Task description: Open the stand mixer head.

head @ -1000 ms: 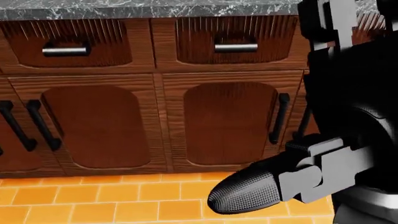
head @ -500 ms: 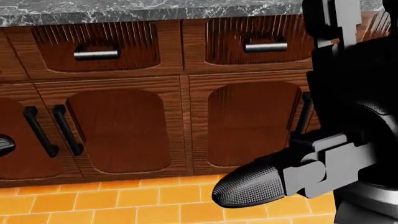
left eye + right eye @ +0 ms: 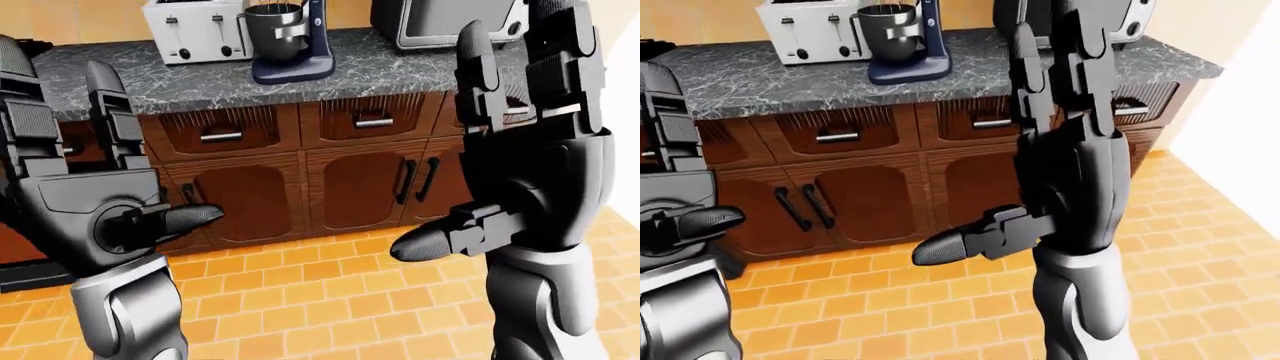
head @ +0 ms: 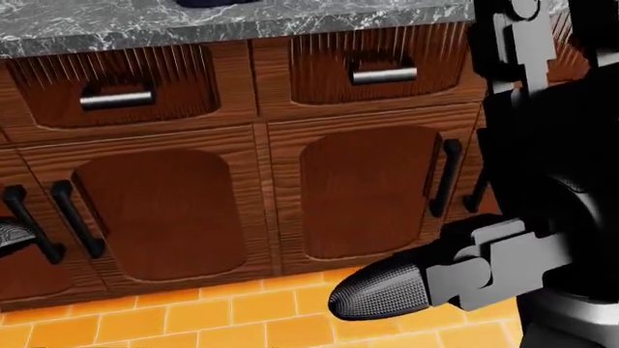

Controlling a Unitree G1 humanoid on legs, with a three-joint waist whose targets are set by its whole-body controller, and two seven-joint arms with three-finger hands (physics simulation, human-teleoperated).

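Observation:
The dark blue stand mixer [image 3: 292, 43] with a steel bowl stands on the grey marble counter [image 3: 400, 67], at the top of the left-eye view. Its head is cut off by the top edge, so I cannot tell how it stands. It also shows in the right-eye view [image 3: 904, 43]. My left hand [image 3: 120, 150] is open, fingers upright, low at the left and well short of the counter. My right hand [image 3: 470, 135] is open, fingers upright, thumb pointing left, and fills the right of the head view [image 4: 455, 217]. Neither hand touches anything.
A white toaster [image 3: 195, 30] stands left of the mixer and a toaster oven [image 3: 445, 21] to its right. Brown drawers [image 4: 116, 87] and cabinet doors [image 4: 165, 210] lie under the counter. The floor [image 3: 330, 292] is orange tile. A white wall [image 3: 1240, 97] stands at the right.
The head view swung left, then back right, so the camera has moved; the cabinets look slightly larger. My left thumb tip came in at the left edge. The right hand kept its pose.

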